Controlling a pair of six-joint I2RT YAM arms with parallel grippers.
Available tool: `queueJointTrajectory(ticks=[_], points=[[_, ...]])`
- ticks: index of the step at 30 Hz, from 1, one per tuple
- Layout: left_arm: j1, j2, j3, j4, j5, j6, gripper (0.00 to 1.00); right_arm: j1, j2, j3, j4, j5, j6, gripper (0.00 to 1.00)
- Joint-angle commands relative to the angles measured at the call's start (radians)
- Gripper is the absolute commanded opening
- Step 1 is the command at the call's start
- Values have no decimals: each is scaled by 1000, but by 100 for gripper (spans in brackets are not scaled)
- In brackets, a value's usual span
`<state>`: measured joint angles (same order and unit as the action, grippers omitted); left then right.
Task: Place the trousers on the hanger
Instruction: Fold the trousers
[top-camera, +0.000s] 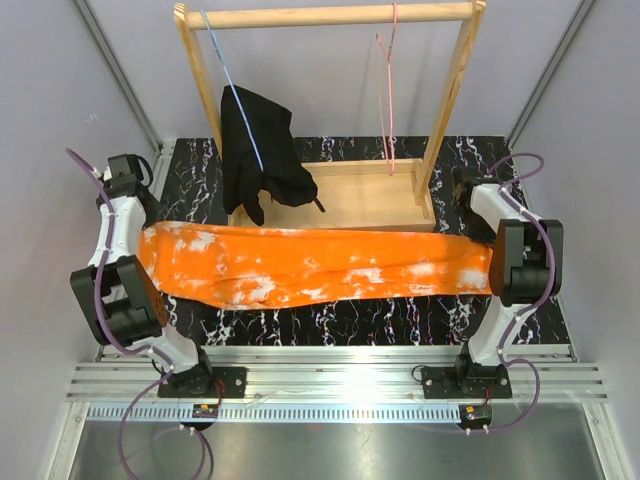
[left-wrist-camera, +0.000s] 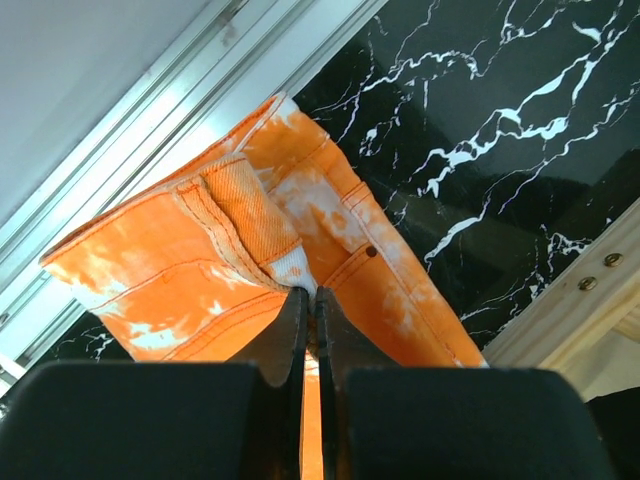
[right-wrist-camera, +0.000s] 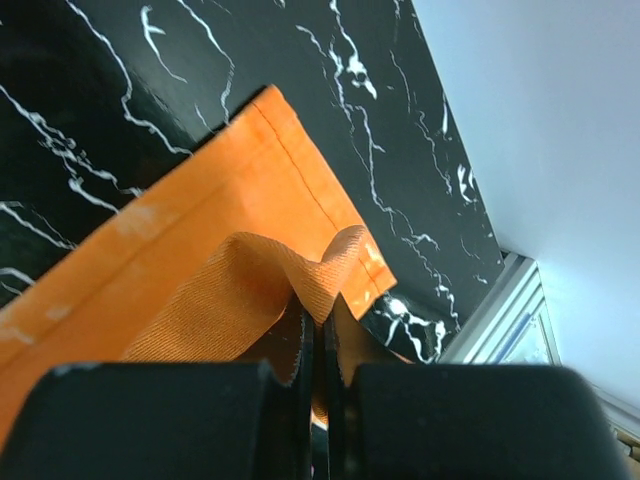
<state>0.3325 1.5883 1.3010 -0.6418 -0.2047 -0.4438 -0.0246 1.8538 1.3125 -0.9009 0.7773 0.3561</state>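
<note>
Top external: left end effector (left-wrist-camera: 308, 302), right end effector (right-wrist-camera: 321, 312) pinch trousers (top-camera: 320, 265); black garment (top-camera: 255, 150) maybe touching tray (top-camera: 365, 192).

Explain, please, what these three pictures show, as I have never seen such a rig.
The top picture looks down on a robot's left arm and right arm, bolted at the near edge of a black marbled table. The other two pictures come from a camera on each wrist, looking along its own fingers. Together the arms hold orange trousers stretched over the table: the left gripper is shut on the waist end, the right gripper on a leg hem. Behind stands a wooden rack with a bare pink hanger and a black garment seemingly on a blue hanger.
</note>
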Motion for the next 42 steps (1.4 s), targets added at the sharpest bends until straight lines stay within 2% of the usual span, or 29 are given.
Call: queueJointTrajectory(ticks=[1,5,7,10,11,12,13,15,16,17,21,24,25,27,28,30,31,32,34,36,37,40,42], points=[[4,-10,37,126,-96,-7,0,-31,30,47,33,145,-19,0],[2,-22,24,191,-88,-21,0,-34,47,57,54,152,-16,0],[-6,-7,40,197,-72,-12,0,-37,59,68,51,154,-6,4],[-12,4,52,206,-39,5,44,-38,62,74,54,143,-3,9],[-13,-2,37,229,-32,7,61,-38,59,74,56,142,0,20],[-16,-22,26,241,-22,11,81,-40,45,70,59,137,-6,49],[-23,-36,14,272,-18,17,87,-40,36,68,65,128,-9,76],[-29,-89,-20,297,-19,28,99,-40,3,65,65,129,-11,85],[-35,-112,-34,323,-22,31,99,-40,-11,62,65,140,-12,94],[-36,-137,-63,335,-25,33,99,-40,-49,59,66,148,-12,96],[-79,-317,-146,378,-59,50,99,-40,-183,22,80,163,-23,100],[-189,-454,-227,407,-105,80,99,-38,-319,-21,102,82,-51,100],[-272,-485,-248,415,-120,89,99,-38,-355,-36,124,-12,-61,100],[-361,-557,-292,412,-150,108,99,-37,-458,-88,143,-131,-83,100],[-444,-576,-305,404,-150,111,99,-35,-488,-107,157,-264,-86,100],[-528,-629,-357,407,-133,132,98,-20,-571,-166,186,-417,-103,95],[-611,-645,-379,413,-136,137,98,-6,-594,-189,219,-552,-103,95],[-651,-659,-420,416,-140,146,98,9,-634,-214,241,-606,-97,93],[-766,-692,-463,429,-166,149,97,124,-654,-268,276,-665,-85,89],[-838,-706,-509,424,-215,137,96,236,-651,-297,293,-650,-56,86],[-895,-708,-520,400,-237,126,96,335,-642,-305,319,-651,-42,83],[-926,-708,-531,316,-269,74,96,487,-611,-347,387,-650,24,77],[-926,-731,-520,274,-275,68,97,543,-581,-370,419,-648,64,75]])
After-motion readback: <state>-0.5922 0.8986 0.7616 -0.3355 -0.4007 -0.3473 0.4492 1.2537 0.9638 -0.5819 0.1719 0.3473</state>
